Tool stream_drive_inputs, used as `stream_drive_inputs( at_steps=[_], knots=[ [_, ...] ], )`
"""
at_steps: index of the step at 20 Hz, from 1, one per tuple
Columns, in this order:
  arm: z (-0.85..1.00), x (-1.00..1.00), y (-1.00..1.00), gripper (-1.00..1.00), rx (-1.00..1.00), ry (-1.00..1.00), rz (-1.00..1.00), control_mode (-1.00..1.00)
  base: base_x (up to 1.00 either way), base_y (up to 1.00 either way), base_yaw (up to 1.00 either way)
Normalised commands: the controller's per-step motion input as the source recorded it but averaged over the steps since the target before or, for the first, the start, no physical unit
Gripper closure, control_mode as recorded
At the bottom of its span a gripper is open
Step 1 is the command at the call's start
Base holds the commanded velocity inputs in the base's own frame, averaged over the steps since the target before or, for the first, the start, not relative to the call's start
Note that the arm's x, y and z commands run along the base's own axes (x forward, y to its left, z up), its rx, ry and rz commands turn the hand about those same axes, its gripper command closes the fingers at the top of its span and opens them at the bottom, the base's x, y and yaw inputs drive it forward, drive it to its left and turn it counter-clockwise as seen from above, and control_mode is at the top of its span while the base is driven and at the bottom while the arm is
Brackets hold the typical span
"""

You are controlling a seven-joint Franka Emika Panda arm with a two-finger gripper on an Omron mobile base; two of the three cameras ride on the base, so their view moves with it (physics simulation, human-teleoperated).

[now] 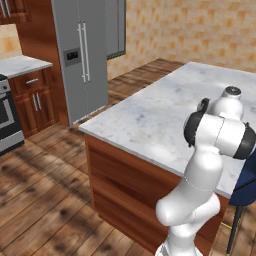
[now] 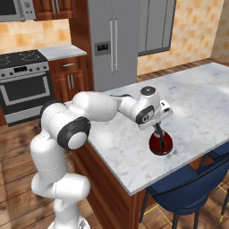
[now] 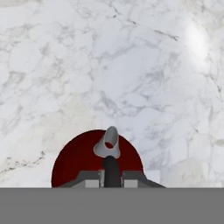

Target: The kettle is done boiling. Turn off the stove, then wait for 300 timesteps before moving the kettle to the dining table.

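Note:
The small red kettle point(image 2: 161, 144) is down at the marble top of the dining table point(image 2: 197, 103), near its front edge by the chair. My gripper point(image 2: 158, 130) reaches down from above and is shut on the kettle's dark arched handle. In the hand view the red kettle point(image 3: 74, 159) lies right under the hand, its pale spout point(image 3: 109, 143) pointing up the picture and the dark handle point(image 3: 111, 169) running between my fingers. The stove point(image 2: 22, 60) stands far back left, its oven front also at the edge of the left base view point(image 1: 6, 117). My arm hides the kettle there, above the dining table point(image 1: 150, 115).
A blue chair point(image 2: 192, 188) point(image 1: 247, 185) is tucked against the island's near side below the kettle. A steel fridge point(image 2: 114, 40) point(image 1: 82, 50) stands behind the island. A marble counter point(image 2: 62, 51) with wood cabinets sits between fridge and stove. A microwave point(image 2: 15, 9) hangs above.

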Motion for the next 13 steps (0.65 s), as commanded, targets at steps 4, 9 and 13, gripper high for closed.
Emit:
stream_drive_inputs(
  at_steps=[4, 9, 13],
  knots=[
    [-0.24, 0.19, -0.18, 1.00, 0.00, 0.00, 0.03, -1.00, 0.00, 0.00, 0.00],
    [-0.25, 0.14, -0.11, 1.00, 0.00, 0.01, 0.02, -1.00, 0.00, 0.00, 0.00],
    [-0.20, 0.06, -0.01, -1.00, 0.00, 0.02, 0.00, -1.00, 0.00, 0.00, 0.00]
  ],
)
